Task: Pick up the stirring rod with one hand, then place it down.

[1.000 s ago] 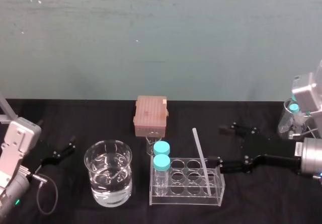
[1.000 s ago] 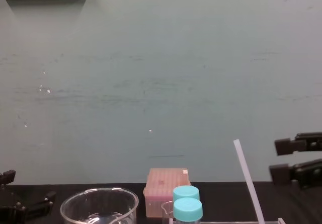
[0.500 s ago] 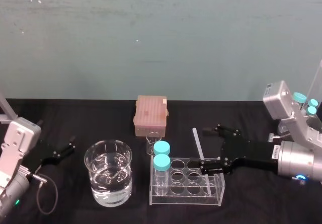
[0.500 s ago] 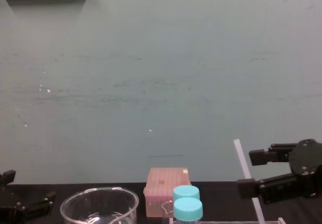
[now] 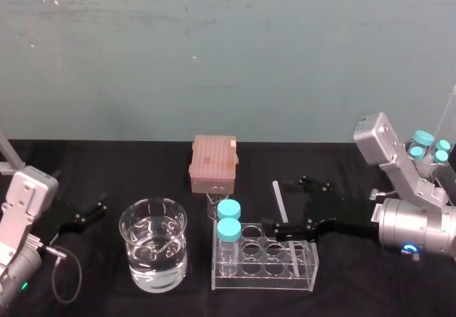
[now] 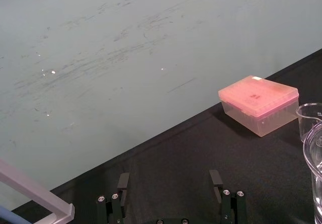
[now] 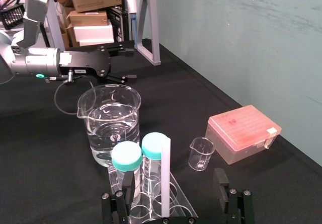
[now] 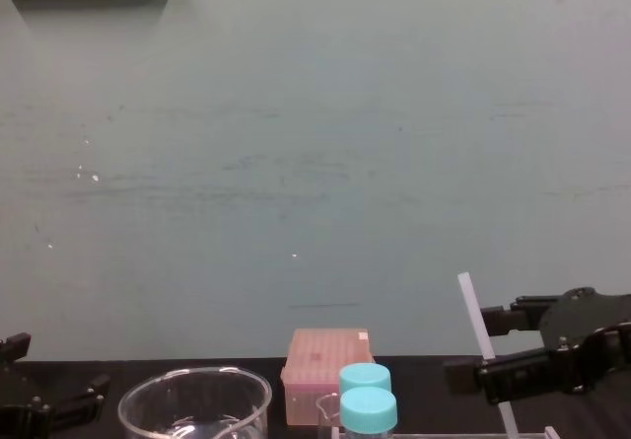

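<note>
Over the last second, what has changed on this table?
The right gripper moved to its left, up to the rod. Its open jaws now straddle the rod without closing on it. The rod has not been taken and still leans in the rack. The left gripper, beaker, vials and pink box stayed put.

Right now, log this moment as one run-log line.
phase: pre-grasp | right gripper: open, straddling stirring rod | stirring rod: leaning in rack, not lifted | left gripper: open, parked far left
</note>
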You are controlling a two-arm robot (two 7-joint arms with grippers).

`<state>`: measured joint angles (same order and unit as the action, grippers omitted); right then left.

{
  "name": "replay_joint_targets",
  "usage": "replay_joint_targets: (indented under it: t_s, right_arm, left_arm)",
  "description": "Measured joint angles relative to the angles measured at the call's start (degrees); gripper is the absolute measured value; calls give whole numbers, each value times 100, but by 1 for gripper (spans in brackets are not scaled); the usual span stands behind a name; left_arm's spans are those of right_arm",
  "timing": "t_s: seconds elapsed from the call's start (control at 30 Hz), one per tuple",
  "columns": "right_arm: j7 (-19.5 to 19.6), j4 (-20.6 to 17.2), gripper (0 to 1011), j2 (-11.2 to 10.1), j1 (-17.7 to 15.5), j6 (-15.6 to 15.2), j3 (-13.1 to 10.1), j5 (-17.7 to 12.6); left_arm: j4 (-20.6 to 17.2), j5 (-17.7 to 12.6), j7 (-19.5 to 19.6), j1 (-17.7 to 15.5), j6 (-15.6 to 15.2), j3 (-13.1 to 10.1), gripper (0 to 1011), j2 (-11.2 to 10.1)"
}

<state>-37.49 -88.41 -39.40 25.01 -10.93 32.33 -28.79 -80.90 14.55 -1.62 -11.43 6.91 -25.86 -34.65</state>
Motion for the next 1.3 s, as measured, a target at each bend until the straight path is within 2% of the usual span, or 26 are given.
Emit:
replay_joint_targets:
  t_s: [0.37, 0.7, 0.83, 0.93, 1.03, 1.3]
  right_arm:
    - [58, 126, 1003, 135, 58, -65, 23, 62]
    - [59, 116, 997, 122, 55, -60, 17, 57]
    - [58, 110, 929, 117, 53, -63, 17, 54]
    - [56, 106, 812, 114, 51, -65, 17, 52]
    - [52, 103, 761, 112, 51, -66, 16, 51]
    - [45, 99, 508, 108, 50, -71, 17, 48]
  left_arm:
    - [0, 0, 0, 0, 0, 0, 1005, 0]
    - [0, 0, 0, 0, 0, 0, 1005, 0]
    - [0, 0, 0, 0, 0, 0, 1005, 0]
    - [0, 0, 0, 0, 0, 0, 1005, 0]
    - [0, 0, 0, 0, 0, 0, 1005, 0]
    - [0, 0, 0, 0, 0, 0, 1005, 0]
